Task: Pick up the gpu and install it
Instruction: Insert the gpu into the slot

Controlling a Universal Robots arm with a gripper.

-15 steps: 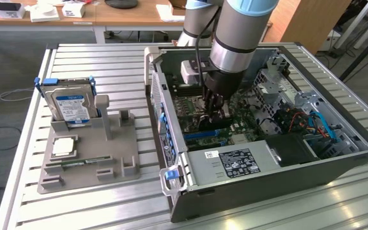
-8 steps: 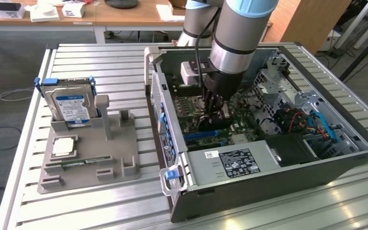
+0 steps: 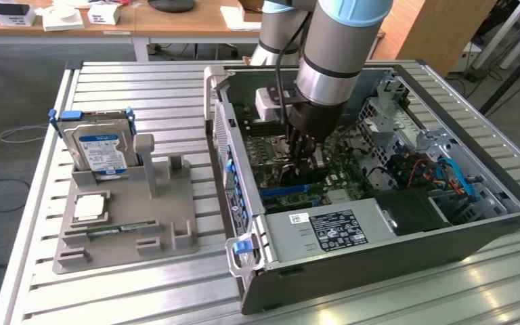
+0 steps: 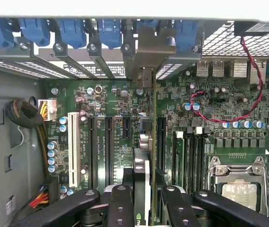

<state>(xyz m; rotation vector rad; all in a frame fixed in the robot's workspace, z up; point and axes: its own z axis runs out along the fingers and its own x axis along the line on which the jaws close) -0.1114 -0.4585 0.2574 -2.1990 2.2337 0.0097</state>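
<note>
gpu point(image 3: 294, 178) mostly hidden behind the pincer point(image 3: 302, 164) mid-frame, arm point(image 3: 341, 47) cut off at upper edge, hard drive label point(image 3: 100, 150) print illegible

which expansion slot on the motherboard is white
The long slot nearest the cable bundle; the other slots beside it are black.

A case point(image 3: 359, 271) lies open on its side on the surface point(image 3: 106, 298), at the exterior view's right. Just beside it, to the left, sits a tray point(image 3: 124, 247). A hard drive point(image 3: 102, 150) stands upright at the tray's back, a processor point(image 3: 89, 206) lies before it, and a memory stick point(image 3: 116, 229) lies nearer still. Inside the case, the claw point(image 3: 302, 159) grips the gpu point(image 4: 142, 172) on edge over the motherboard point(image 4: 111, 94). The power supply point(image 3: 328, 230) sits at the near end.
</note>
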